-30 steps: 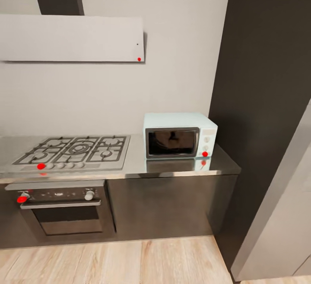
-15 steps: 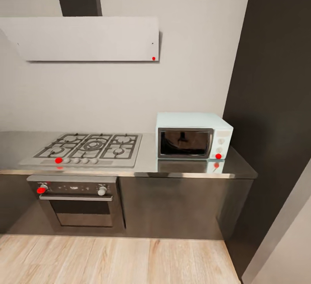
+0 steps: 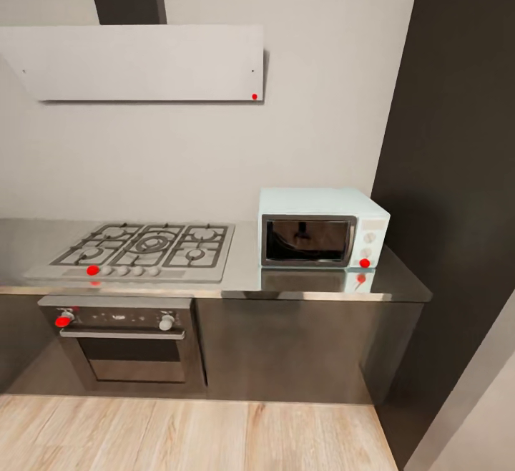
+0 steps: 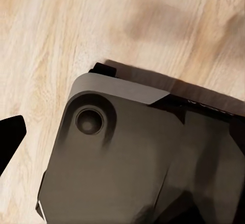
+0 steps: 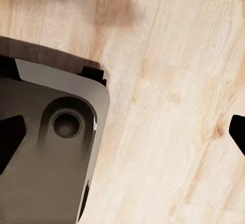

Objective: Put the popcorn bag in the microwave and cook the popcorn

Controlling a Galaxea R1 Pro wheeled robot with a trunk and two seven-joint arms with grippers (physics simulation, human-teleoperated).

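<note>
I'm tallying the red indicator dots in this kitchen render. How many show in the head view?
4, not counting reflections: one on the extractor hood, one on the gas hob, one on the oven, one on the microwave. Others may sit out of frame.

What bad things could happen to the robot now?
1. The microwave door looks shut, so it must be opened before anything goes inside.
2. It sits close to the tall dark cabinet, so an arm might bump it.
3. The gas hob knobs are near the countertop edge and could get knocked.
</note>
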